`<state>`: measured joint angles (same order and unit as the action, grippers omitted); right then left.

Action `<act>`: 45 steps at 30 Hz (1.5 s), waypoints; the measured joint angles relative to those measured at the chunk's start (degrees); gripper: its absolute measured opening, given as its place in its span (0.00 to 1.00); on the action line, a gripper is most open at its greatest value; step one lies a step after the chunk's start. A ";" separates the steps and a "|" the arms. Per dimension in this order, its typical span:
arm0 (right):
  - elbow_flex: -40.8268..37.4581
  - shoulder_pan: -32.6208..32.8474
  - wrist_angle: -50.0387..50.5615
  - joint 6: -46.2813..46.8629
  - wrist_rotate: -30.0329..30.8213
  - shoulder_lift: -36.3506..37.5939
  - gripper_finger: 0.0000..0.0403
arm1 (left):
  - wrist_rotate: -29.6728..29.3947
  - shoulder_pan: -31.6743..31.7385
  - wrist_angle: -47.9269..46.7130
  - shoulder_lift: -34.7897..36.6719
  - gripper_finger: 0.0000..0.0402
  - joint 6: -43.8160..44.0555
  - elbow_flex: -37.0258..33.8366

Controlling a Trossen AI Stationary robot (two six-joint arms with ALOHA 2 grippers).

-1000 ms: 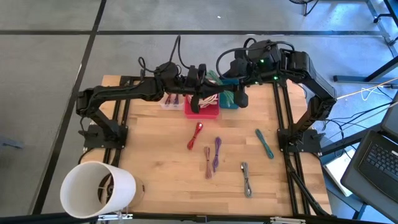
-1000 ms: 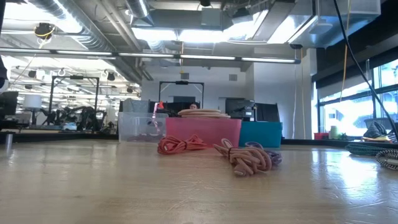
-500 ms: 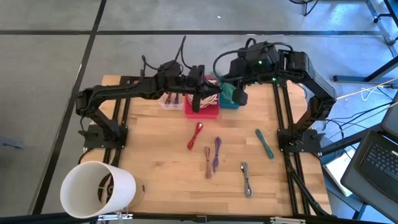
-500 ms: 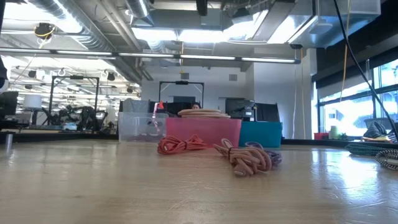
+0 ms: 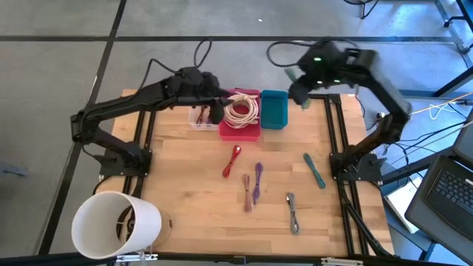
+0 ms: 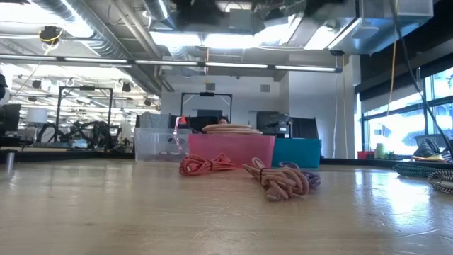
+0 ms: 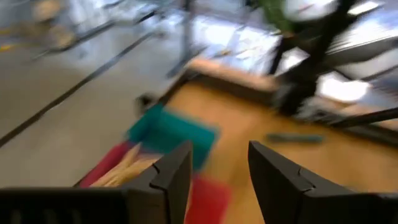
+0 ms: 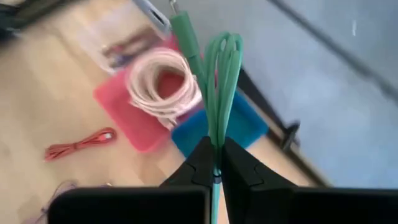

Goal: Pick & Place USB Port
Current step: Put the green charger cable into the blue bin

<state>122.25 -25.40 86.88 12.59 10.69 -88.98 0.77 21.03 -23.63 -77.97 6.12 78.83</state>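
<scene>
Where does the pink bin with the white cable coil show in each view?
High: pink bin, back centre of the table, beside the teal bin.
Low: centre, teal bin on its right.
Left wrist: blurred red patch beside the fingers.
Right wrist, behind the held green cable.
Shared landmark: teal bin.

Three bins [image 5: 239,118] sit behind the loose cables [image 5: 251,185].

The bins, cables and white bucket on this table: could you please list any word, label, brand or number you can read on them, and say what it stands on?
None can be read.
Pink bin, teal bin, clear bin: no print shows.
White bucket: plain.
Green cable in the right end effector: no marking shows.
Left wrist view: too blurred to tell.
Room behind, low view: no sign legible.
</scene>
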 joint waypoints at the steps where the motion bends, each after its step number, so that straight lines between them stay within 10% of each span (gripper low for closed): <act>1: -2.85 -1.56 -1.53 0.88 -1.29 -0.19 0.03 | -2.45 0.08 -2.26 0.52 0.38 0.01 0.00; 10: -28.32 -18.92 -35.97 6.66 -35.90 -6.43 0.03 | -6.26 0.07 -10.39 2.65 0.35 2.38 -0.02; 20: -42.66 -28.27 -44.23 11.45 -33.89 -11.76 0.03 | -12.07 0.09 -11.75 3.99 0.31 2.39 -0.02; 31: -45.63 -22.54 -49.21 14.48 -22.20 -12.49 0.03 | -15.31 0.14 -10.73 3.99 0.30 1.10 -0.02; 45: -45.63 -19.41 -47.81 17.26 -23.21 -22.17 0.03 | -14.66 0.14 -10.87 3.99 0.30 1.14 -0.04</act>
<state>76.62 -44.80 39.06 29.85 -12.52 -111.14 -13.89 21.17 -34.50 -73.97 7.27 78.78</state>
